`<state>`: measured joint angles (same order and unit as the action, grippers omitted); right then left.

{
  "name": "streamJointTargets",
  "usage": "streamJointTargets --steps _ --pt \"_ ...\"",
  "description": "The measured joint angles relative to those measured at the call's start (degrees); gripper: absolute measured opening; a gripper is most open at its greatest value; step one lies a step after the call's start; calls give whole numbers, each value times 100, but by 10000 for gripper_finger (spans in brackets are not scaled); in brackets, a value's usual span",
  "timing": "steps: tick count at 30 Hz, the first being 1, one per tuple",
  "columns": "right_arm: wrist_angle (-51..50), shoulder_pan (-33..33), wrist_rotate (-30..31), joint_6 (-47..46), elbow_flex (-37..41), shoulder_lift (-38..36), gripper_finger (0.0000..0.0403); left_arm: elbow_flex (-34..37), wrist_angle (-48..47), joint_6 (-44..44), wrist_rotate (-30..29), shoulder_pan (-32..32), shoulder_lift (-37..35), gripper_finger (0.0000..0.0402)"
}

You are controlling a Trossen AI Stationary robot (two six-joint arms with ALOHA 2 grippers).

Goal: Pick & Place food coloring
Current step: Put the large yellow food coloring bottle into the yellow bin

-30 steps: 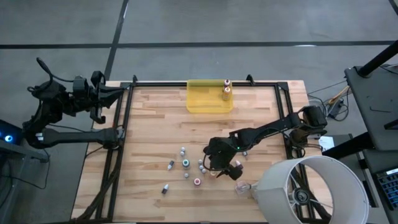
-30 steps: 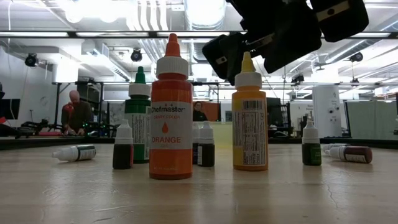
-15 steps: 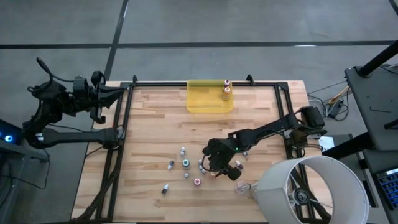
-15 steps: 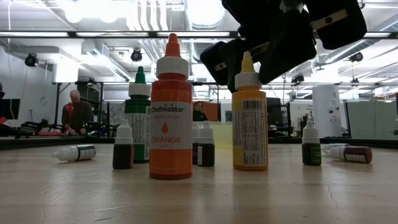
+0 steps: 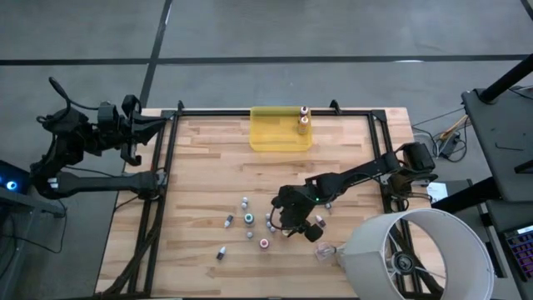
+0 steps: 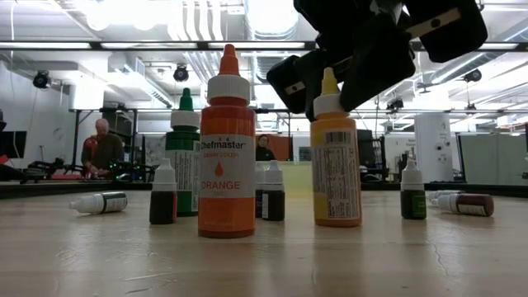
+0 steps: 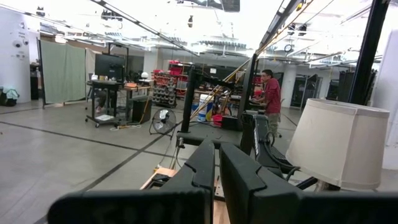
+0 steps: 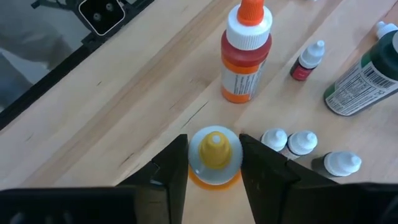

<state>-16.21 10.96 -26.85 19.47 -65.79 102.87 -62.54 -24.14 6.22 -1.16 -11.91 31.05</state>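
Note:
The food coloring bottles stand and lie in a cluster near the table's front middle. Among them are an orange bottle, a green bottle and several tiny ones. My right gripper reaches down into the cluster and is shut on the yellow bottle, which stands on its base. Two more bottles stand in the yellow tray at the far edge. My left gripper is shut, raised beyond the table's left far corner, touching nothing. My right gripper pinches the yellow bottle's white cap collar between its two fingers, just below the yellow tip. The fingers slant down from the table's right side. The bottle's base rests on the table and it leans slightly.
A white lampshade stands at the table's near right corner, on its clear lamp base. One bottle lies on its side at the left of the cluster. Bare wood spans the table's middle.
My right gripper's fingers have drawn together onto the yellow bottle's cap without the hand shifting. The bottle has tilted a little: its base has slid slightly while its cap has stayed between the fingers.

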Motion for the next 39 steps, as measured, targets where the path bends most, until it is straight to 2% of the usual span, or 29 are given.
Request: streamJointTargets --steps 7,13,17,22,28,39 --pt "-7 -35 17 -352 -220 -162 116 0 0 0 0 -1 0 0" --pt "-33 -224 558 -750 -602 -306 117 0 0 0 -1 1 2 0" --pt "-63 -507 626 -1286 -895 -306 116 0 0 2 -1 -1 2 0" --pt "-108 -898 1229 -1780 -1189 -306 116 -1 -1 1 0 0 1 0" --pt "-206 -1471 1507 -2240 -1235 -306 115 0 0 0 1 -1 0 0" --pt "-638 -2432 1508 -1914 -1045 -320 114 0 0 0 1 -1 0 0"
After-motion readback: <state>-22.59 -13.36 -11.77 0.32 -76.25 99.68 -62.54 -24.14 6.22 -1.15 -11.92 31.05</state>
